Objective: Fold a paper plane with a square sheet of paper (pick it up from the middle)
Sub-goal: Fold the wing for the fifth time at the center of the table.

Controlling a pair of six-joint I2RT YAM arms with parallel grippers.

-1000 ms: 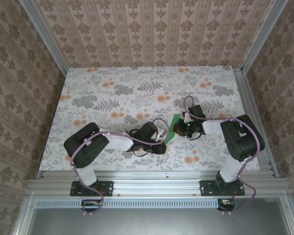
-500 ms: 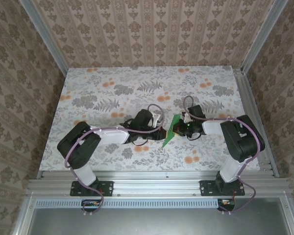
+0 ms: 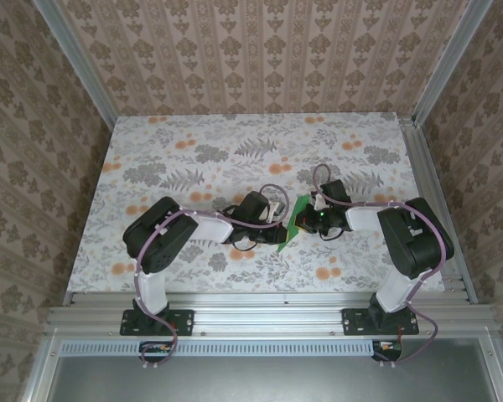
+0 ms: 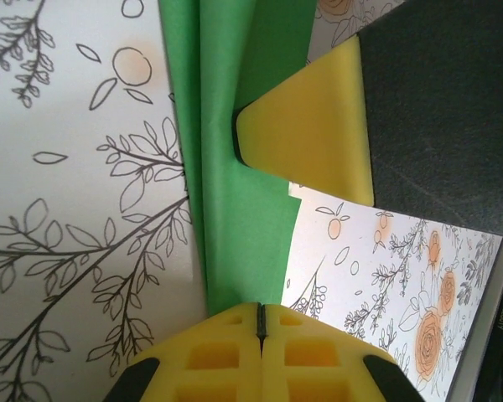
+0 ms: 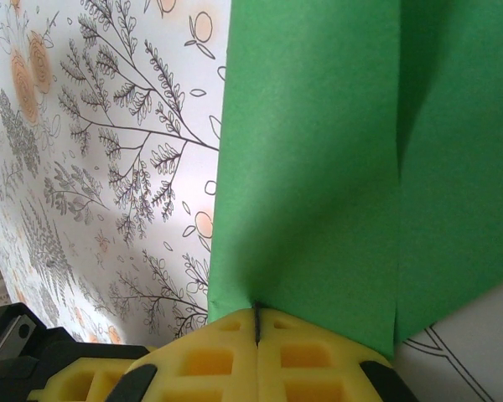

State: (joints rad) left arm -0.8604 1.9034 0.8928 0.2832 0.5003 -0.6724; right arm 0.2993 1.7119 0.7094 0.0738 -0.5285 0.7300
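The bright-green paper (image 3: 294,221) is a creased, folded shape held just above the floral tabletop, between the two grippers. My left gripper (image 3: 277,228) is shut on its lower left end; in the left wrist view the folded green paper (image 4: 235,167) runs down into my left gripper's (image 4: 260,311) closed yellow pads. My right gripper (image 3: 308,219) is shut on the opposite edge; in the right wrist view the green paper (image 5: 318,159), with an upright crease at right, rises from my right gripper's (image 5: 257,322) closed pads. The right gripper's yellow pad (image 4: 314,126) presses the paper from the far side.
The floral tabletop (image 3: 193,159) stretches bare to the back and left. Aluminium rails (image 3: 268,297) border the near edge and the sides. Patterned walls enclose the table. Both arms lie low and close together near the table's middle front.
The left arm swung from the near side to beside the paper, and its gripper has stayed shut. The right gripper has held the paper in place throughout.
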